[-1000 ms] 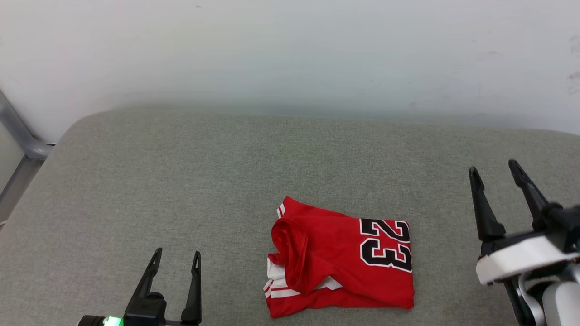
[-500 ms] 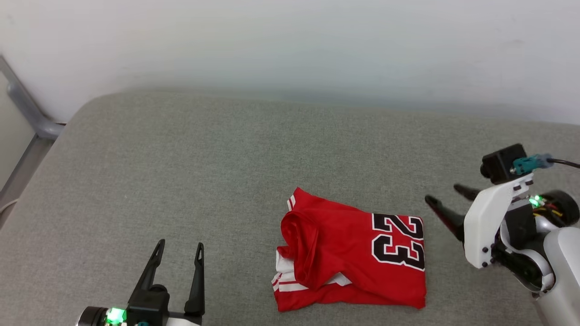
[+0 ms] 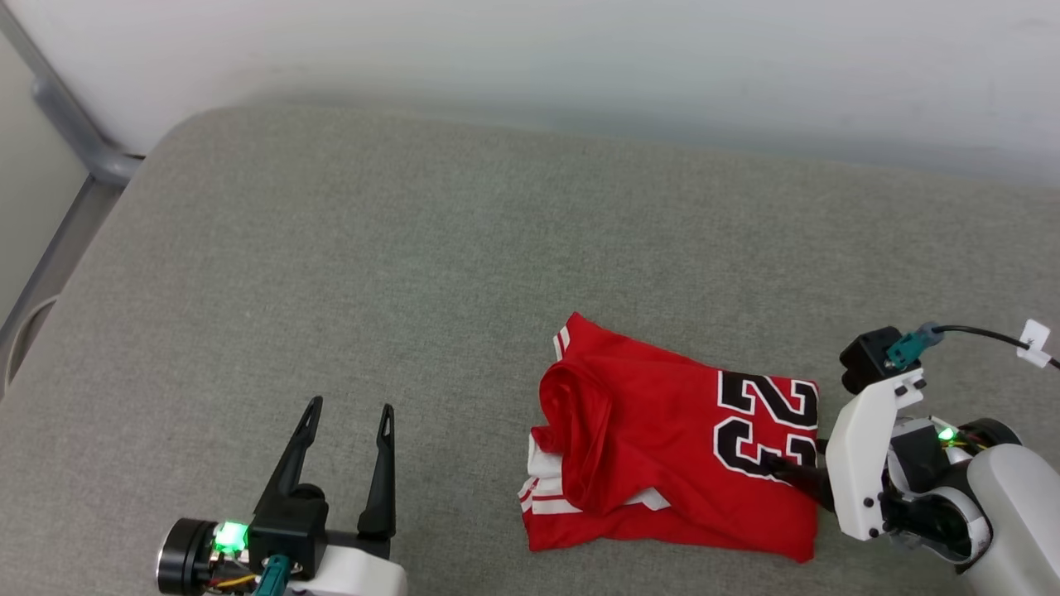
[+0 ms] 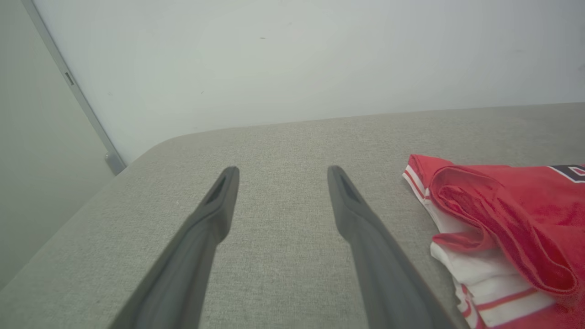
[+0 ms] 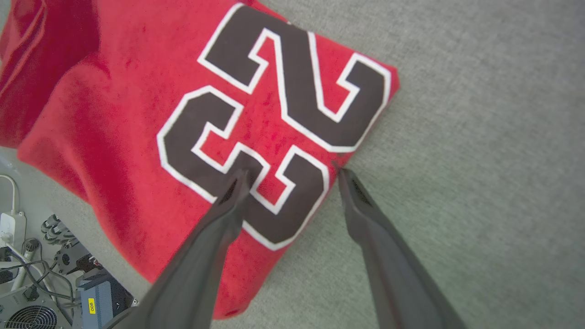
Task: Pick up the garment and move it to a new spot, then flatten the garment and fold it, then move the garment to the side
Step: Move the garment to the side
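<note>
Right gripper (image 5: 290, 173): jaws at full spread, nothing between them. In its wrist view one fingertip sits over the black "23" print and the other at the shirt's edge, over the bare grey cushion (image 3: 331, 290). So the jaws straddle the shirt's right-hand border. I cannot tell whether the tips touch the cloth.

Left gripper (image 3: 350, 407): also spread wide and empty, fingers pointing away from me, well apart from the shirt, on its left.

Shirt (image 3: 662, 447): lies near the front of the cushion, right of centre, as a compact red packet. The number panel is on top at the right; bunched folds and white striped sleeve layers are at the left.

Step, my judgement: a grasp for a move. Since the packet looks folded, it may be the last move to the side, though I can't rule out the first pick-up.

Next move calls for: lower the tips, get one under the edge, and close on every layer. A shallow pinch would lift only the top ply and spill the folds.
</note>
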